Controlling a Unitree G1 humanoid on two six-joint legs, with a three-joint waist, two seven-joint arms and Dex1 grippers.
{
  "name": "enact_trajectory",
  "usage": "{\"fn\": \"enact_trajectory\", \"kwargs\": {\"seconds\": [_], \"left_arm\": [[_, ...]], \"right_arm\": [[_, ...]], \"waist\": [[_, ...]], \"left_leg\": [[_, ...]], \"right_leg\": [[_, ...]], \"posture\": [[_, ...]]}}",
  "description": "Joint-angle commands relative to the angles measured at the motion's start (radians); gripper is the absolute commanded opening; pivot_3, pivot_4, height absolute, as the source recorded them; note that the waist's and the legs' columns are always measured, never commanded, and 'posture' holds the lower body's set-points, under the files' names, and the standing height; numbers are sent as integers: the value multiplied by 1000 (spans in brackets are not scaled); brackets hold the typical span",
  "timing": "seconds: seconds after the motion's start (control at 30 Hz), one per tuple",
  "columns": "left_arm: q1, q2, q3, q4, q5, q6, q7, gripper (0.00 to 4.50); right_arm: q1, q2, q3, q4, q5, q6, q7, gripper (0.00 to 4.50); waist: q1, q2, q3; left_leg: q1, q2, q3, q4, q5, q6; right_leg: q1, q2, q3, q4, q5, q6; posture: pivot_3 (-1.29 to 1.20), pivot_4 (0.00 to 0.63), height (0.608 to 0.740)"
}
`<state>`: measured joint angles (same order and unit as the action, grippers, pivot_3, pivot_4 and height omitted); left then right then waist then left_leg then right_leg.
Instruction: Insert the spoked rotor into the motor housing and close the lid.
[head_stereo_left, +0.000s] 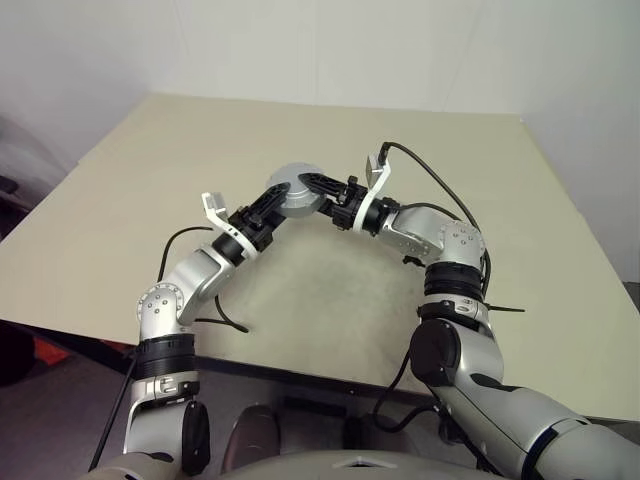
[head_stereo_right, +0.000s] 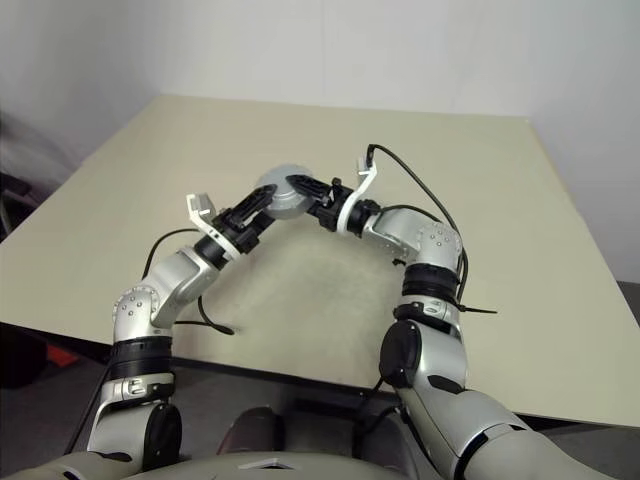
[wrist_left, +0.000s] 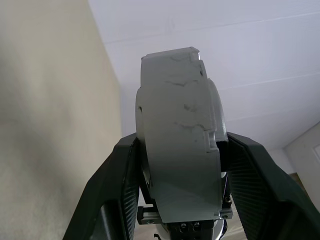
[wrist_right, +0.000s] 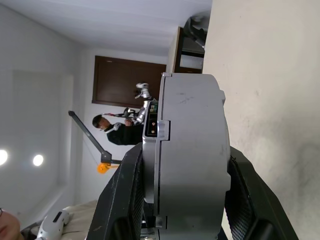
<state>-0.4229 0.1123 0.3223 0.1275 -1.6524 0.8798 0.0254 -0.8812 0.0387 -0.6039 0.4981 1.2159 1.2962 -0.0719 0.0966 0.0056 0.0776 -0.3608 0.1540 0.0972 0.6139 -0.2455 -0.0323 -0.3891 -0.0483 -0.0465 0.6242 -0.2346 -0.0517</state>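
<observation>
Two grippers hold one grey round part above the table

Both arms reach in over the pale table (head_stereo_left: 120, 200) and meet in the middle. Between them is a round grey part (head_stereo_left: 296, 189), held up in the air, well above the table top. It looks like the motor housing with the lid shut on it, but I cannot tell that for sure. The spoked rotor is not something I can pick out.

The left gripper (head_stereo_left: 283, 196) comes in from the left side. Its two black fingers (wrist_left: 117, 190) press on the two flat faces of the grey part, one on each side. So it is pinching the grey part.

The right gripper (head_stereo_left: 318, 188) comes in from the right side. Its black fingers (wrist_right: 125, 195) squeeze the same grey part from both faces too. The edge of the part shows a thin line running around it, where two halves meet.

The grey part is held about level between the fingers, not on its edge. Far off behind it, a person (wrist_right: 112, 131) stands near a dark brown door (wrist_right: 125, 82).
</observation>
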Motion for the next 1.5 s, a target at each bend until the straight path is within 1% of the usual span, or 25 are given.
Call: {"fn": "enact_trajectory", "kwargs": {"seconds": [0.03, 0.17, 0.23, 0.27, 0.33, 0.37, 0.4, 0.43, 0.6, 0.8, 1.0, 1.17, 1.5], "left_arm": [[-27, -1, 8, -26, 18, -18, 5, 2146], [-27, 0, 5, -29, 29, -16, 2, 2146], [-26, 0, 6, -31, 30, -16, 3, 2146], [-25, -1, 6, -32, 30, -16, 3, 2146], [-23, -3, 8, -35, 34, -15, 4, 2146], [-22, -4, 10, -36, 35, -14, 5, 2146], [-21, -5, 11, -39, 36, -14, 5, 2146], [-19, -6, 11, -42, 37, -14, 5, 2146], [-5, -9, 23, -59, 60, -38, 5, 2146], [32, 5, 98, -95, 102, -137, 10, 2146], [99, 32, 184, -147, 91, -194, 21, 2146], [148, 41, 228, -170, 98, -224, 45, 2146], [182, 49, 278, -111, 153, -296, 92, 2146]], "right_arm": [[-16, -10, 11, -24, 25, -7, 29, 2085], [-5, -18, 39, -42, 6, -21, 68, 2085], [6, -22, 61, -66, -4, -28, 105, 2798], [9, -23, 68, -70, -7, -30, 115, 3061], [14, -27, 87, -81, -18, -35, 131, 3745], [17, -29, 95, -89, -23, -39, 139, 4016], [18, -29, 104, -96, -35, -49, 134, 4402], [19, -27, 110, -101, -48, -65, 130, 4457], [28, -23, 126, -111, -77, -115, 128, 4457], [30, -28, 114, -66, -136, -220, 88, 4457], [30, -35, 115, -52, -136, -205, 96, 4457], [26, -39, 115, -37, -144, -198, 99, 4457], [18, -40, 120, -9, -169, -196, 101, 4457]], "waist": [[0, 0, 0], [0, 0, 0], [0, 0, 0], [0, 0, 0], [0, 0, 0], [0, 0, 0], [0, 0, 0], [0, 0, 0], [0, 0, 0], [-3, 0, 0], [-1, -1, -1], [-1, -3, -2], [-2, -5, -2]], "left_leg": [[0, 0, 0, 0, 0, 0], [-1, 0, 0, 0, 0, 0], [-1, 0, 0, 0, 0, 0], [-1, 0, 0, 0, 0, 0], [-1, 0, 0, 1, 0, 0], [-1, 0, 0, 1, 0, 0], [-1, 0, 0, 1, 0, 0], [-1, 0, 0, 1, 0, 0], [-1, 0, 0, 1, 0, 0], [-1, 0, 0, 1, 0, 0], [-1, 0, 0, 1, 0, 0], [-1, 0, -1, 1, 0, 0], [0, 1, -1, 2, 0, 0]], "right_leg": [[0, 0, 0, 0, 0, 0], [0, 0, 0, 0, 0, 0], [0, 0, 0, 0, 0, 0], [0, 0, 0, 0, 0, 0], [0, 0, 0, 0, 0, 0], [0, 0, 0, 0, 0, 0], [0, 0, 0, 0, 0, 0], [0, 0, 0, 0, 0, 0], [0, 0, 0, 0, 0, 0], [0, 0, 0, 1, 0, 0], [0, 0, -1, 0, 0, 0], [0, 0, -1, 0, 0, 0], [2, 0, -1, 0, 0, 0]], "posture": [[0, 0, 740], [0, 0, 740], [0, 0, 740], [0, 0, 740], [0, 0, 740], [0, 0, 740], [0, 0, 740], [0, 0, 740], [0, 0, 740], [0, 0, 740], [0, 0, 740], [0, 0, 740], [0, 0, 740]]}}
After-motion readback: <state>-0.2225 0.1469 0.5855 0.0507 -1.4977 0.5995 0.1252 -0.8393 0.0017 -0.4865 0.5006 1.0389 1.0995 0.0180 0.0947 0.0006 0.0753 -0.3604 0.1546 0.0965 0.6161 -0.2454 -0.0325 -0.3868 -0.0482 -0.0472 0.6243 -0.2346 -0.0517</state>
